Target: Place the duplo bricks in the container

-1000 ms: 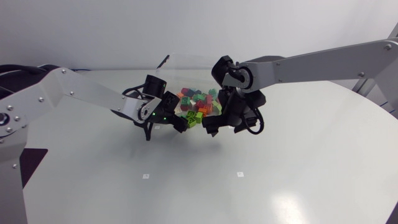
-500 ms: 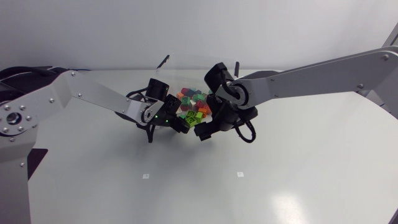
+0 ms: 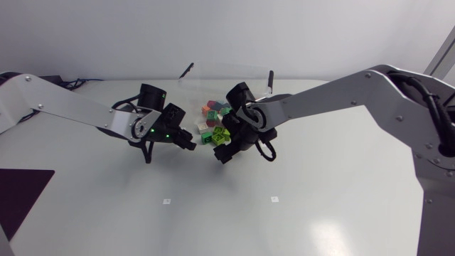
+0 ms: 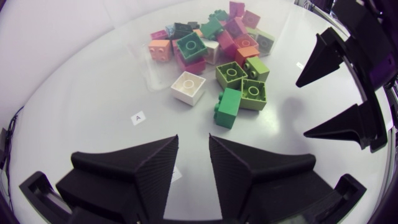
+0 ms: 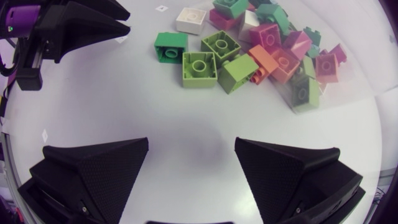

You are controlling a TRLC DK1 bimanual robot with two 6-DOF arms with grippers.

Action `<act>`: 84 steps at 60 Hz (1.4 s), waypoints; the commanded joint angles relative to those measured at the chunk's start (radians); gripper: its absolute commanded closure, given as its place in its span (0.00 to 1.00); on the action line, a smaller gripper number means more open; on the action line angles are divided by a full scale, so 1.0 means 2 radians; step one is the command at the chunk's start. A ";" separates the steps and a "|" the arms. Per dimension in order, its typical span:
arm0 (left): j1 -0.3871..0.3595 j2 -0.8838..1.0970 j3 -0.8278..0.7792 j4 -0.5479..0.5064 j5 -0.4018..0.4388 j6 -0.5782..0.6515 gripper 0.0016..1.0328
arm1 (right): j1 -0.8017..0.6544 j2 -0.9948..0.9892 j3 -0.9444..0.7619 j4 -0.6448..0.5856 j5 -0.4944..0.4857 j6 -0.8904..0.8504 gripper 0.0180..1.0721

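The table (image 3: 334,206) is white, round and a little glossy, with soft, even light on it. A few small square marks (image 3: 166,201) lie on it, well apart.

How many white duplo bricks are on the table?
2. One white brick sits at the edge of the pile, toward the left gripper; the second white brick is wedged inside the pile. Others may be hidden.

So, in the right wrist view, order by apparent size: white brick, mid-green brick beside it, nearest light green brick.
1. light green brick
2. mid-green brick and white brick, which look alike; nearness makes this unsure.
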State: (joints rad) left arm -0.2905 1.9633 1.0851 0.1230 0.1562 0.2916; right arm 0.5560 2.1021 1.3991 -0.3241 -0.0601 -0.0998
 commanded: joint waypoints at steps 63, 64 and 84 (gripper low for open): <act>-0.008 0.129 0.111 0.001 0.121 0.061 0.35 | -0.047 0.001 0.007 0.009 -0.077 -0.055 0.05; -0.007 0.131 0.113 0.001 0.124 0.061 0.43 | -0.047 0.001 0.006 0.010 -0.077 -0.055 0.05; -0.004 0.129 0.102 -0.001 0.143 0.084 0.73 | -0.049 0.020 0.001 0.064 -0.077 -0.058 0.05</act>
State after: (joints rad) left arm -0.3012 2.2150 1.3037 0.1257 0.4229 0.4255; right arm 0.4553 2.1246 1.4254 -0.2119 -0.2100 -0.1921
